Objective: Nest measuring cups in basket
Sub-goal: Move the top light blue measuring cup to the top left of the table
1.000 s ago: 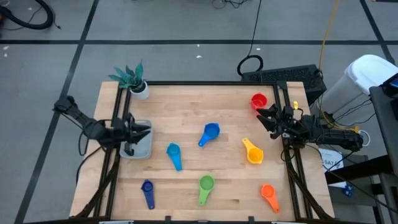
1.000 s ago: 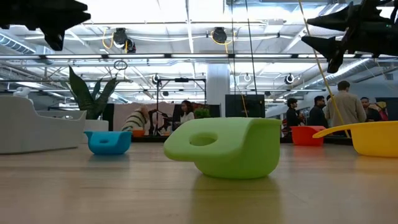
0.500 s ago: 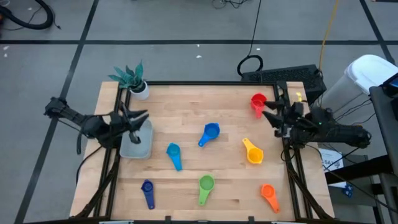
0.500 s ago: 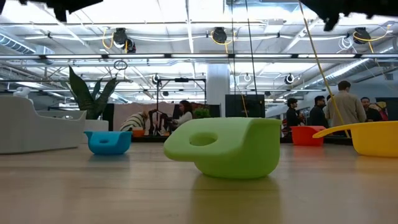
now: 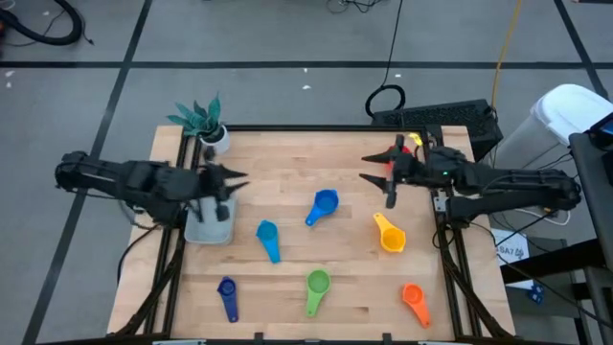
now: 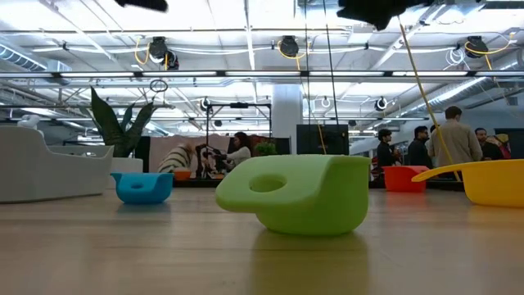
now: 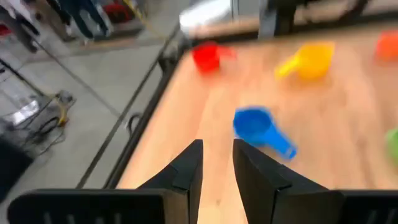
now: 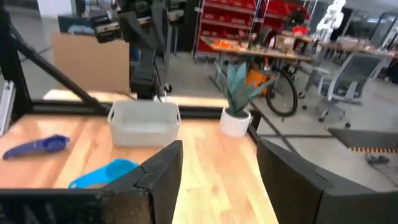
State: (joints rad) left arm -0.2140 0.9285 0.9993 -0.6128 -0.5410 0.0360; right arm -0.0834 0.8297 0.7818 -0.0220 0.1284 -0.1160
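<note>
1. The desk [image 5: 287, 163] is pale blond wood with a visible plank pattern, edged by a black frame.
2. The basket [image 5: 209, 228] is pale grey-blue (it looks almost white in the right wrist view).
3. The measuring cups: red [image 7: 208, 56], blue [image 5: 324, 205], light blue [image 5: 267, 236], dark blue [image 5: 227, 292], green [image 5: 317, 285], yellow [image 5: 389, 233] and orange [image 5: 413, 299].
4. The plant [image 5: 199, 116] at the far left corner has teal-green leaves in a white pot [image 5: 215, 140].
5. Both arms are black; the left gripper [image 5: 230, 187] and right gripper [image 5: 375, 168] are black too.
6. The floor [image 5: 239, 38] is grey with dark lines.
</note>
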